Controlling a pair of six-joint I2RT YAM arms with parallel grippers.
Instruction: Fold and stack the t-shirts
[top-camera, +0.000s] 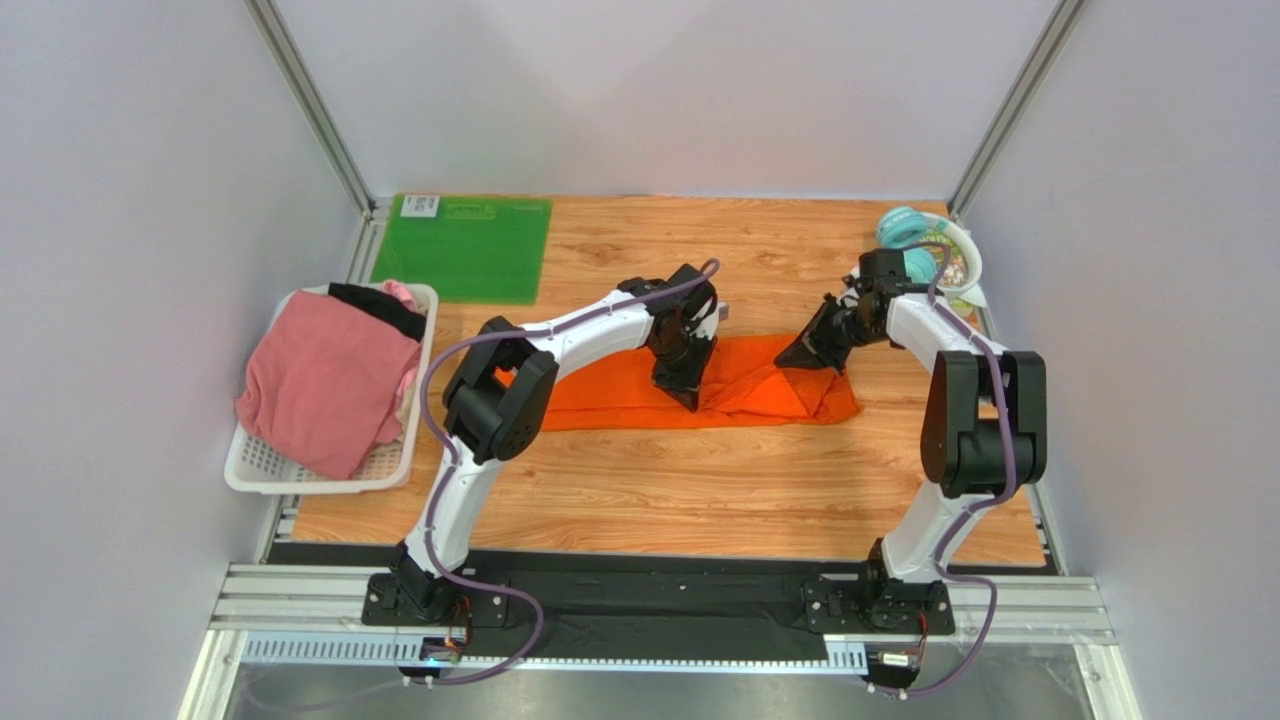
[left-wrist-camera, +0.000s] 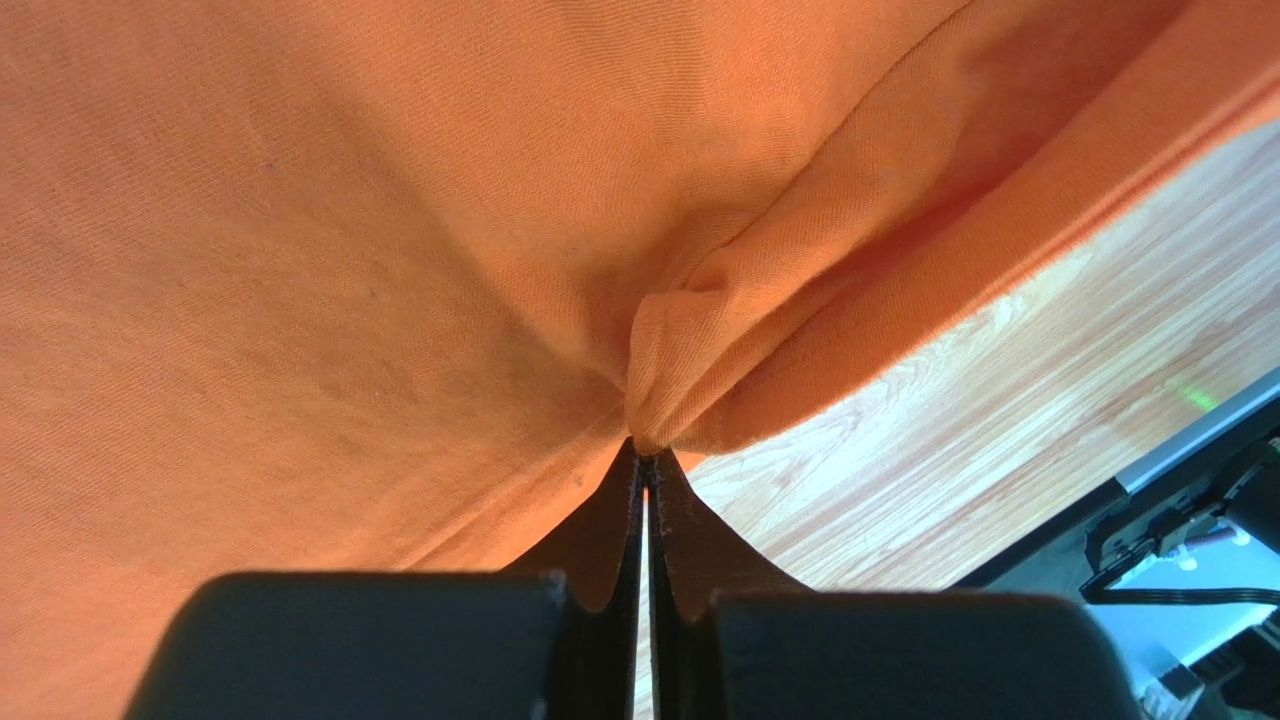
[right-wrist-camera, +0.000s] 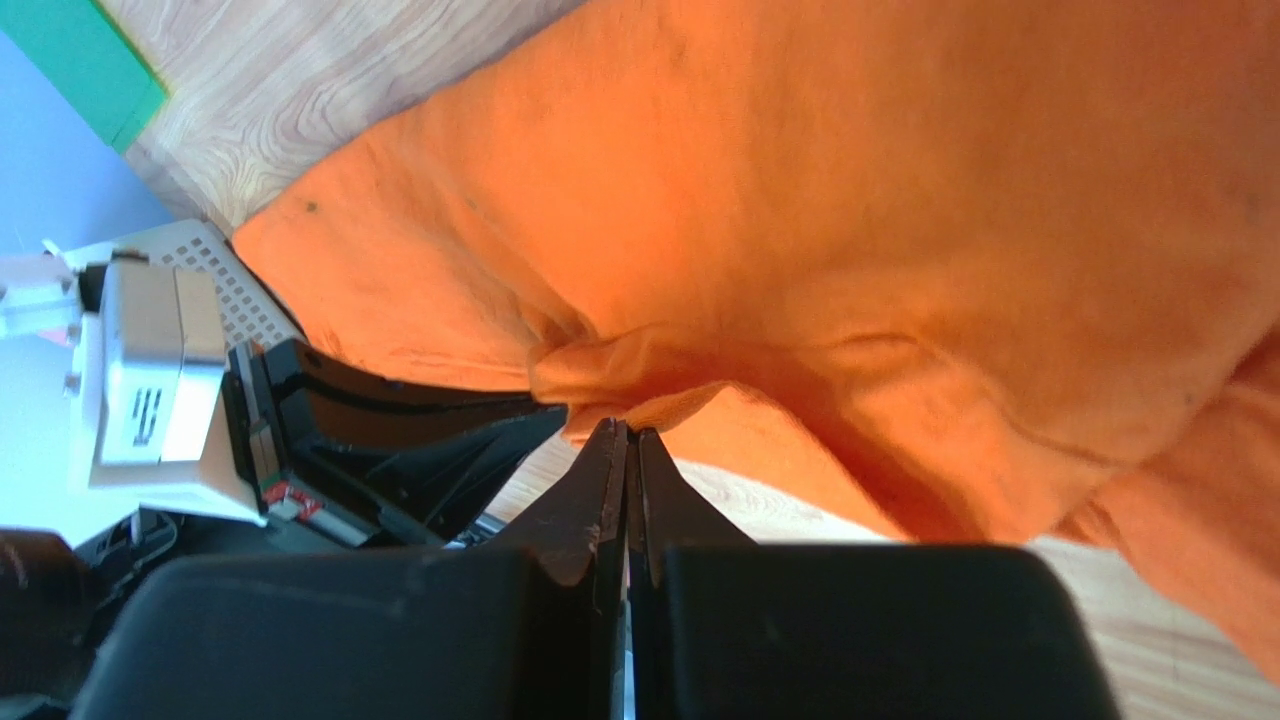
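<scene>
**Top external view.** The tabletop (top-camera: 676, 495) is bounded by grey walls on the left, right and rear. The white basket (top-camera: 248, 468) overhangs its left edge. The green mat (top-camera: 466, 248) lies in the upper left corner, and a bowl (top-camera: 950, 255) with teal items sits in the upper right corner. A wide band of bare wood runs across the lower part of the frame, between the cloth and the arm bases.

The orange t-shirt (top-camera: 751, 393) lies at centre as a long, flattened strip running left to right. The left claw (top-camera: 684, 387) is set on its middle. The right claw (top-camera: 793, 357) is at the upper edge near the right end. The pink t-shirt (top-camera: 323, 383) is heaped in the basket, with the black t-shirt (top-camera: 376, 305) at the basket's far end.

**Left wrist view.** The left claw (left-wrist-camera: 646, 458) is clenched on a puckered fold of the orange t-shirt (left-wrist-camera: 301, 225). Cloth fills most of the frame. Bare tabletop (left-wrist-camera: 962, 420) shows at lower right.

**Right wrist view.** The right claw (right-wrist-camera: 624, 438) is clenched on a bunched edge of the orange t-shirt (right-wrist-camera: 902, 225). The left arm (right-wrist-camera: 150, 375) stands close at middle left. The tabletop (right-wrist-camera: 301, 75) and the green mat (right-wrist-camera: 75, 60) appear at upper left.
</scene>
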